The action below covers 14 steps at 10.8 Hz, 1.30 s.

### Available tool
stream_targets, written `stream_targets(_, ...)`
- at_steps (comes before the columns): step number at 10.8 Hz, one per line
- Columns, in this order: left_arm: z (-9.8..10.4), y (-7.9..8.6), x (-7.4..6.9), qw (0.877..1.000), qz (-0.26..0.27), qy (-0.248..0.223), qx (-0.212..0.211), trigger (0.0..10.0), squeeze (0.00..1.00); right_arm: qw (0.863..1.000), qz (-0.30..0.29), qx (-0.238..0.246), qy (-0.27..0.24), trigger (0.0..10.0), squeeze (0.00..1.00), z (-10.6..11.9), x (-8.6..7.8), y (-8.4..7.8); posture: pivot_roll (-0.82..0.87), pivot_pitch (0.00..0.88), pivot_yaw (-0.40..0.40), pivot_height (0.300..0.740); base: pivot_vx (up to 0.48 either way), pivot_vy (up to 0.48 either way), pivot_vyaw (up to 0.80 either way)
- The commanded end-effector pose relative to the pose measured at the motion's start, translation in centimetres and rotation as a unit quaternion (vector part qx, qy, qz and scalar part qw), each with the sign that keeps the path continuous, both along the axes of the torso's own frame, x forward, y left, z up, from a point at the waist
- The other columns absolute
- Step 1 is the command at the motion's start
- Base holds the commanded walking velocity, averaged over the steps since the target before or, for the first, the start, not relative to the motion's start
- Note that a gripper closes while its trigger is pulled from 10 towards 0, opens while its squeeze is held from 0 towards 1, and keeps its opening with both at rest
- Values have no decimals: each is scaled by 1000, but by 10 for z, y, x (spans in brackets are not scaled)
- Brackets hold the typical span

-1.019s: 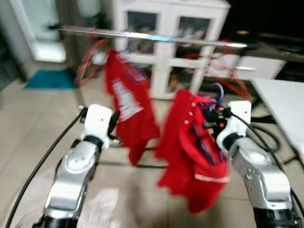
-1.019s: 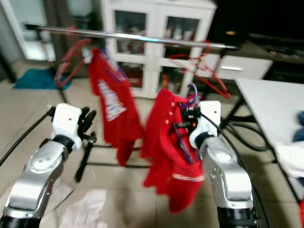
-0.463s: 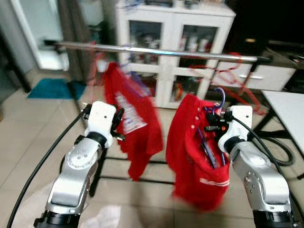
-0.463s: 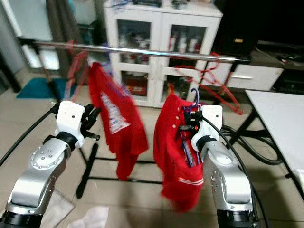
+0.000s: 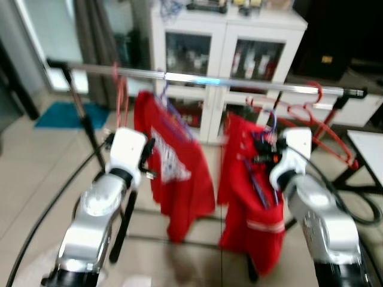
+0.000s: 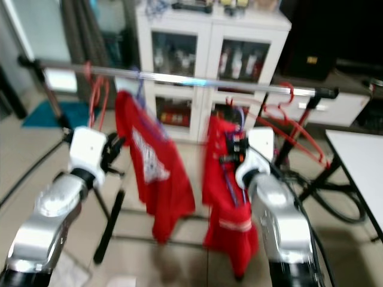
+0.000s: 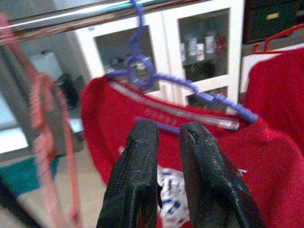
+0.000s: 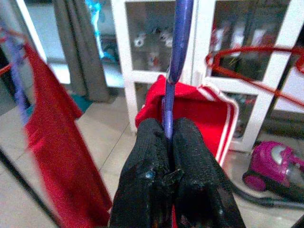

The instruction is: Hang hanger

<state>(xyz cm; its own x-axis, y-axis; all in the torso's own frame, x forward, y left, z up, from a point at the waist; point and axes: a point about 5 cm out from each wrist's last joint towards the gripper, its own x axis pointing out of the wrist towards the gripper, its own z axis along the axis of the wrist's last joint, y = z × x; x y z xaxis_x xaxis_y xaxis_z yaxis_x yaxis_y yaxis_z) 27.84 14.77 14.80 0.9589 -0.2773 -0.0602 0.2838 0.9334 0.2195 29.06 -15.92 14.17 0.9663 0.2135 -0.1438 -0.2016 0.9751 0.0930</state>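
Floor: pale beige tiles, glossy.
Cabinet: white unit with glass doors against the far wall; bottles and small items on its shelves (contents blurred).
Mat: teal rug on the floor at far left.
Curtain: grey drape beside a bright opening.
Table: white tabletop corner at right.
Vacuum: magenta unit on the floor.

Bright indoor light — head views motion-blurred
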Motion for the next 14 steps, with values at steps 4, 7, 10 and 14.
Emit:
stream_targets(4,12,-19,-5,998,-58,-25,-9,10000,0,998,-8,-1,-67,10000,0,31,16,2,70,0,-38,740,210,0,0)
stream_targets(7,14,-25,-9,994,-100,-14,-51,10000,1000,997,-27,-11,-73,10000,0,41,35,5,73,0,-39,740,0,0,0)
stream_targets(10,14,-25,-9,993,-110,-11,-45,10000,1000,996,-75,-48,-11,10000,0,30,52,-7,76,0,-38,740,0,0,0)
stream_targets(14,11,-35,-15,985,-166,10,-40,10000,1000,986,-150,-65,43,10000,0,22,73,-41,76,0,-33,740,0,0,0)
